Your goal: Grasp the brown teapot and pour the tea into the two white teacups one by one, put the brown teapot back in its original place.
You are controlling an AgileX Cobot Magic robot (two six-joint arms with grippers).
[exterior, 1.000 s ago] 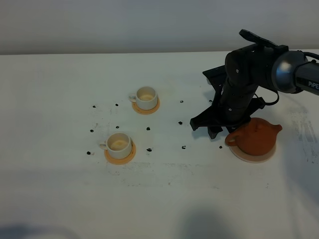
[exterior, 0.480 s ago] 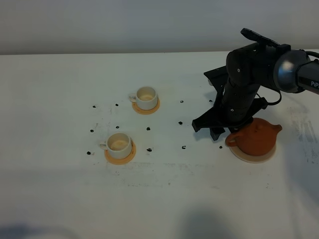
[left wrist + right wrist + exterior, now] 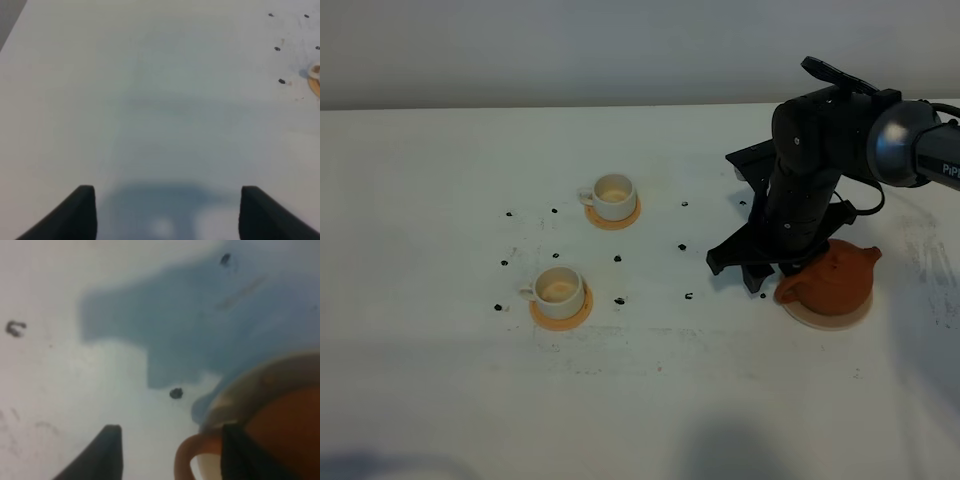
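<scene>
Blocking the handle side of the brown teapot in the high view, the right arm leaves the right gripper showing only as dark prongs low beside the pot, their spread hard to read here. The teapot sits on the pale beige coaster toward the table's right side. The far white teacup and near white teacup stand well apart from it on orange-tan coasters, with open white surface and black marks between. From the left wrist, the left gripper is cut off by the frame, its tips spread wide over bare table. The right wrist view is blurred and close. The right gripper's jaws are parted around the loop handle, one finger clear of it and the other overlapping the pot, where contact cannot be told.
</scene>
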